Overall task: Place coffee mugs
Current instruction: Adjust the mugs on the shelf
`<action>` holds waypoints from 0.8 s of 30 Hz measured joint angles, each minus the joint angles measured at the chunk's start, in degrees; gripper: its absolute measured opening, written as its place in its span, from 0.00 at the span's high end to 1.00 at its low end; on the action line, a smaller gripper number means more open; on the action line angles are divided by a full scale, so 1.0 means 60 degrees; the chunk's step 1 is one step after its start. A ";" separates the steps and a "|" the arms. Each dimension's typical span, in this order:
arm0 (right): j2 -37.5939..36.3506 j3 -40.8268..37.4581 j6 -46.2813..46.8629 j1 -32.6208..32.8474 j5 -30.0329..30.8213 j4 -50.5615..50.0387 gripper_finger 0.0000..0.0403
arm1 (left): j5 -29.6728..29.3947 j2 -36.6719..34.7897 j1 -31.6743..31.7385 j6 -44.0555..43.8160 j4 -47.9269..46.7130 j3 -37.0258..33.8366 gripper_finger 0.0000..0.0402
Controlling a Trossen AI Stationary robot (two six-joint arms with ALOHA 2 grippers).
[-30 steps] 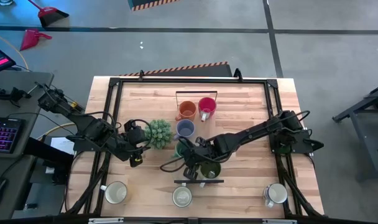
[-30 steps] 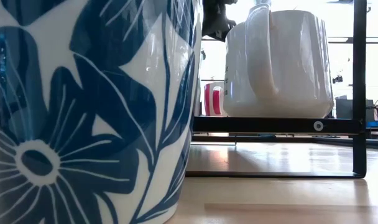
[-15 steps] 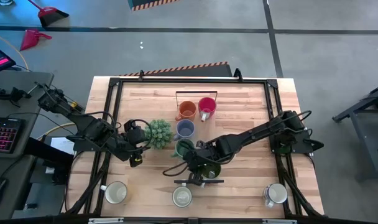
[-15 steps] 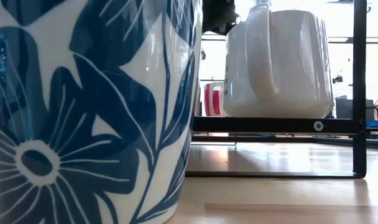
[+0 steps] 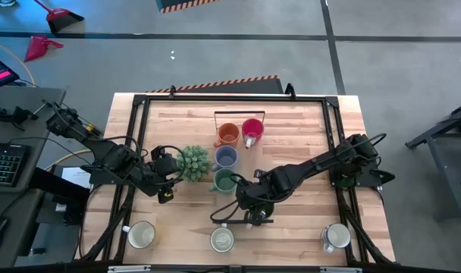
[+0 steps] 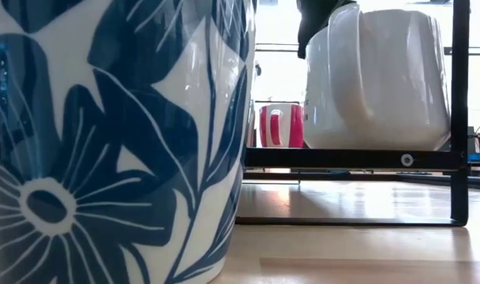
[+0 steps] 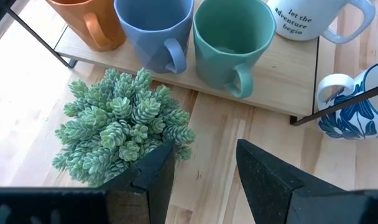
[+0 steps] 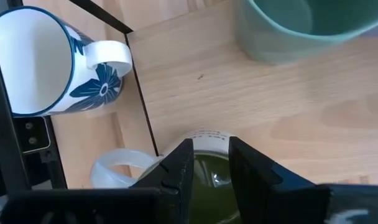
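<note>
Wooden table (image 5: 306, 121), framed in black rails, fills the overhead view. From above, we read clock directions off its middle.

Two dark arms reach inward, the left from 9 o'clock and the right from 3 o'clock. A thin black rack (image 5: 240, 114) stands toward 12 o'clock.

At 9 o'clock sits the spiky green plant (image 5: 194, 163). The left gripper (image 5: 172, 168) hangs just beside it on the side away from the mugs, and its wrist camera shows the fingers (image 7: 263, 174) spread over bare wood – nothing between them.

Four mugs cluster at centre. The orange mug (image 5: 228, 134) and the pink-red mug (image 5: 252, 130) sit side by side. The lavender-blue mug (image 5: 226, 157) lies at 6 o'clock of the orange one, and the teal mug (image 5: 225, 180) at 6 o'clock of that.

At 4 o'clock of the teal mug, the right gripper (image 5: 249, 206) is pinched on the olive-green mug (image 8: 207, 177), green within and pale outside. From table height its pale wall shows above the rack's crossbar – whether it touches the bar we cannot tell.

Along the near edge stand three more. The white mug (image 5: 142, 234) is at 7 o'clock, the blue-flowered mug (image 5: 222, 240) at 6 and a patterned mug (image 5: 337, 236) at 5.
</note>
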 joint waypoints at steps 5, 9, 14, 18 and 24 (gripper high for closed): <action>0.0001 0.0000 0.0001 -0.0030 0.0255 0.0036 0.80 | 0.0000 0.0000 -0.0001 0.0000 0.0004 0.0000 0.60; 0.0002 0.0000 0.0002 -0.0071 0.0238 0.0060 0.80 | 0.0000 -0.0001 -0.0001 0.0000 0.0006 0.0000 0.60; 0.0002 0.0000 -0.0001 -0.0068 0.0239 -0.0134 0.80 | 0.0000 -0.0003 0.0000 0.0000 0.0014 0.0000 0.60; -0.0009 0.0001 -0.0001 -0.0068 0.0380 -0.0498 0.80 | 0.0000 -0.0004 0.0001 0.0000 0.0014 0.0000 0.60; -0.0013 0.0004 -0.0155 -0.0068 0.0426 -0.0572 0.80 | 0.0000 0.0000 0.0001 -0.0003 0.0014 0.0000 0.60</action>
